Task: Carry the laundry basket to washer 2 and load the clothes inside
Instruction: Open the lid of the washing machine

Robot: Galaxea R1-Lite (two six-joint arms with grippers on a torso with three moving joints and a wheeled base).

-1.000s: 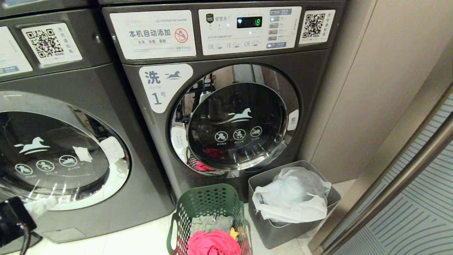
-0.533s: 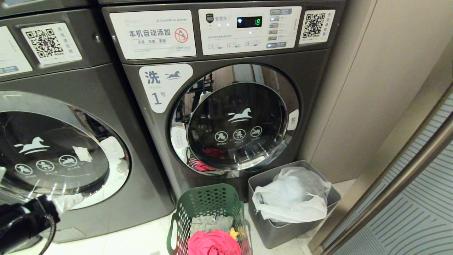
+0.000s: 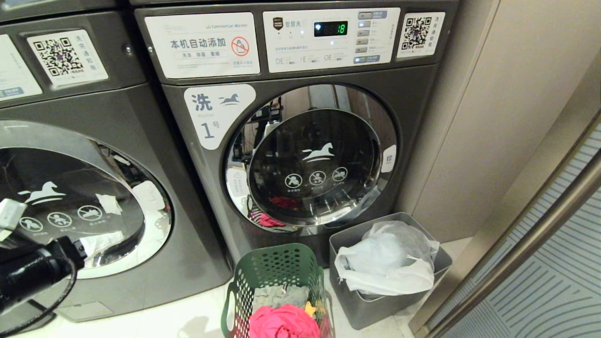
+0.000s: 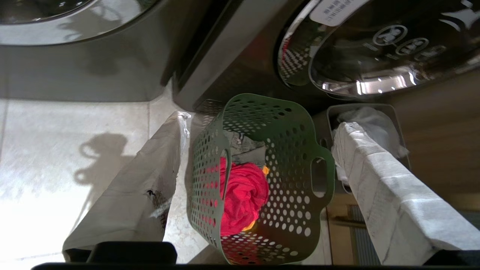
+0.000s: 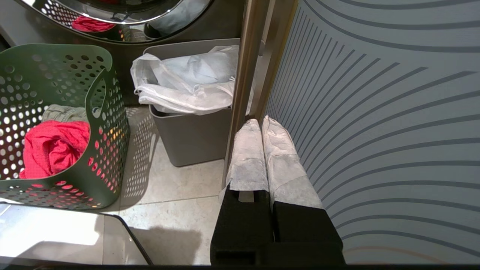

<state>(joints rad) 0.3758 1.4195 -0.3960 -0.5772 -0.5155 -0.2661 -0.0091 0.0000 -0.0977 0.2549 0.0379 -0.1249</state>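
The dark green laundry basket (image 3: 272,272) stands on the floor before the washer labelled "1" (image 3: 216,112). In it lie the clothes: a pink-red garment (image 3: 281,321), a small yellow cloth (image 3: 310,309) and a grey-green garment (image 3: 281,295). No label with a "2" shows, so washer 2 cannot be picked out. My left gripper (image 4: 262,122) is open and empty, raised at the far left before the other washer's door (image 3: 70,202), its wrapped fingers (image 4: 150,180) pointing towards the basket (image 4: 285,150) from a distance. My right gripper (image 5: 262,120) is shut and empty, low beside the patterned door.
A grey bin (image 3: 357,300) with a white bag (image 3: 389,263) stands right of the basket, against washer 1. A metal post (image 5: 243,75) and the patterned glass door (image 3: 554,281) close off the right side. Pale tiled floor (image 4: 56,157) lies left of the basket.
My left arm has moved down in front of the left washer's door, and its jaws have opened wide. The basket, clothes and right gripper have kept still.
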